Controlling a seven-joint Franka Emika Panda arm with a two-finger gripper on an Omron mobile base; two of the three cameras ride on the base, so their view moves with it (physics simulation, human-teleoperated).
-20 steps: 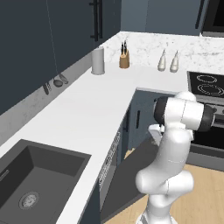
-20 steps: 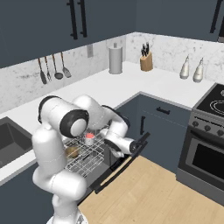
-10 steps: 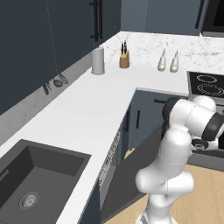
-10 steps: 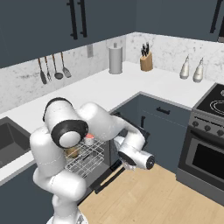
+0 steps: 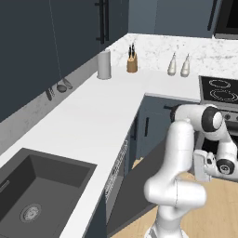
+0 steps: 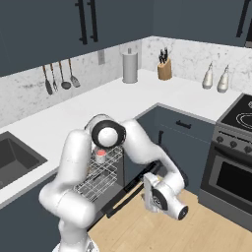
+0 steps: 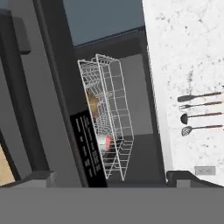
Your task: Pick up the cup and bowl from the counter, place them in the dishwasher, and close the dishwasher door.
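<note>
- Hand view findings, all referred to the wire rack (image 7: 107, 116) of the dishwasher (image 7: 131, 109): the rack is pushed in, with the cup (image 7: 108, 141) showing its red top near one end and the brown bowl (image 7: 92, 102) nearer the middle. Both items sit inside the rack.
- The dishwasher door (image 7: 52, 100) hangs open beside the rack, its inner control strip facing the camera. The marbled counter (image 7: 188, 65) runs along the rack's far side, with utensils (image 7: 199, 113) hanging beyond it.
- Right base view confirms this: the cup (image 6: 100, 156) stands in the rack (image 6: 101, 174), the door (image 6: 133, 189) is lowered in front of it, and the gripper (image 6: 165, 204) hangs just outside the door's outer edge, well apart from the rack.
- Fingers: spread to their widest and holding nothing; the two dark tips (image 7: 37, 177) bracket the lower frame, not touching the door.
- Loading appears complete; the door is judged the remaining item.
- Handling judgement: the door is a stiff, flat, hinged panel, likely moderately heavy with a smooth face. No grasp seems needed; pushing near the free edge, away from the hinge, should give the best leverage.
- Risk: the rack is pushed in and should not block closure.
</note>
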